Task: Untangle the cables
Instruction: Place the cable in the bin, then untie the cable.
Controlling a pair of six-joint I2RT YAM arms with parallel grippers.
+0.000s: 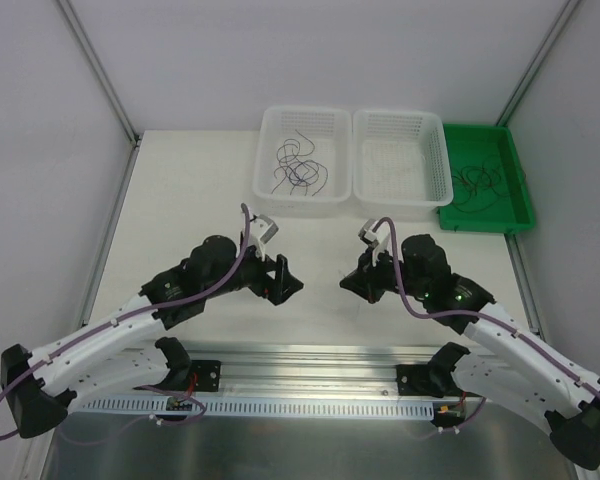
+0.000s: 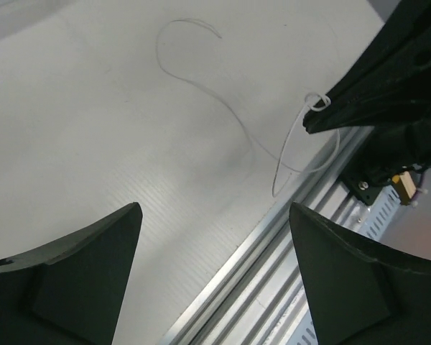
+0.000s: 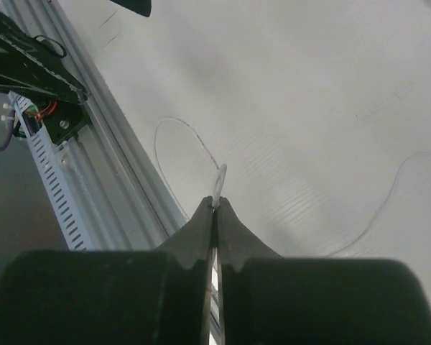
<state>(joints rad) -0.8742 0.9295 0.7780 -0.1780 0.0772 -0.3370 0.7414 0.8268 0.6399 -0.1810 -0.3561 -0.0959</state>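
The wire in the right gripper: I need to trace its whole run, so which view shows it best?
Left wrist: the wire curves across the table from the shut tips of the right gripper. Right wrist shows only the pinched loop and partial arcs; in the top view it is too thin to make out.

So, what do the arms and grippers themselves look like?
Both the left arm and right arm have white links, black joints and a purple cable along each. The left gripper and right gripper have black wedge-shaped fingers. The right arm shows a green light.
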